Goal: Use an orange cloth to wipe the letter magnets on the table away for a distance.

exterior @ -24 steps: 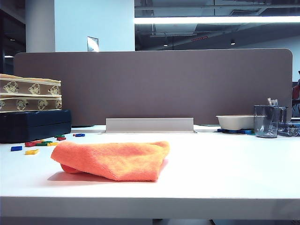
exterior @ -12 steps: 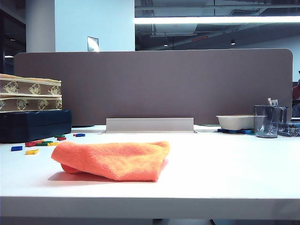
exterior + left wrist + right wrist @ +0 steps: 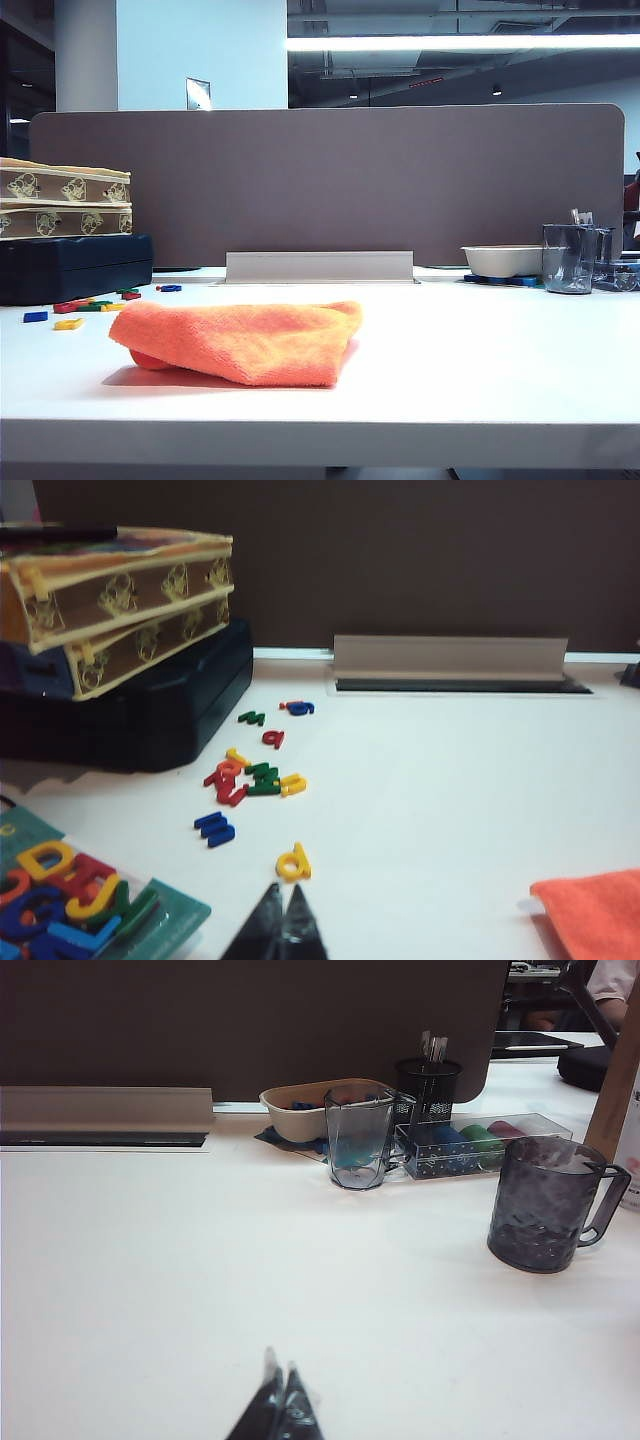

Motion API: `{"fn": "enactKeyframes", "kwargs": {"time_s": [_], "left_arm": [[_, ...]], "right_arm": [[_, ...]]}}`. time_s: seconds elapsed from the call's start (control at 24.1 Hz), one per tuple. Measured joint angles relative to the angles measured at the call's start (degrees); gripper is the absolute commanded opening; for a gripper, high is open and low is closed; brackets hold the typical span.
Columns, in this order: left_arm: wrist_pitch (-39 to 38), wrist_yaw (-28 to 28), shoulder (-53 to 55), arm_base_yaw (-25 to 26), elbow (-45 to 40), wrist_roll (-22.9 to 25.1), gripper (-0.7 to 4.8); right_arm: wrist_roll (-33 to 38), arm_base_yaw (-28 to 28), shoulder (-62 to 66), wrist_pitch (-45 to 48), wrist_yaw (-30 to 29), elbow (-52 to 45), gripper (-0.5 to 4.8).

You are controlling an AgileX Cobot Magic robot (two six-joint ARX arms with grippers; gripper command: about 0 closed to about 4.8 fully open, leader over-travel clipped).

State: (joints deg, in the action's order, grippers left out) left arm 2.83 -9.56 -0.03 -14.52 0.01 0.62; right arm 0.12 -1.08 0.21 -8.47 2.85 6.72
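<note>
Bright overhead strip light; table (image 3: 480, 370) glary; wrist views soft, slightly blurred.

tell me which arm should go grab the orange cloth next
Likely left: the left gripper, shut, has the orange cloth and letter magnets in its view; the right gripper, shut, faces cups, a bowl, a pen holder and a clear tray.

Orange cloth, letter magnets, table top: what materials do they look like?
Orange cloth: soft microfibre by its fuzzy nap, matte.
Letter magnets: likely moulded plastic, solid bright colours, slight gloss.
Table: smooth white top, probably laminate; faint sheen.
</note>
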Motion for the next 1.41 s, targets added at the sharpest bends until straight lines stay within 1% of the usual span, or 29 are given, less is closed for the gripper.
{"fn": "enactKeyframes", "kwargs": {"time_s": [0.12, 0.33, 0.67, 1.41], "left_arm": [[1.7, 3.2, 0.0, 3.3, 0.0, 0.0, -0.05], [3.9, 6.6, 0.0, 7.5, 0.1, 0.0, -0.05], [4.9, 11.0, 0.0, 13.0, 0.1, -0.1, -0.05], [3.8, 11.6, 0.0, 13.3, 0.1, -0.1, -0.05]], "right_arm": [[0.0, 0.0, 0.0, 0.0, 0.0, 0.0, -0.01], [0.0, 0.0, 0.0, 0.0, 0.0, 0.0, -0.01], [0.0, 0.0, 0.0, 0.0, 0.0, 0.0, -0.01], [0.0, 0.0, 0.0, 0.0, 0.0, 0.0, -0.01]]}}
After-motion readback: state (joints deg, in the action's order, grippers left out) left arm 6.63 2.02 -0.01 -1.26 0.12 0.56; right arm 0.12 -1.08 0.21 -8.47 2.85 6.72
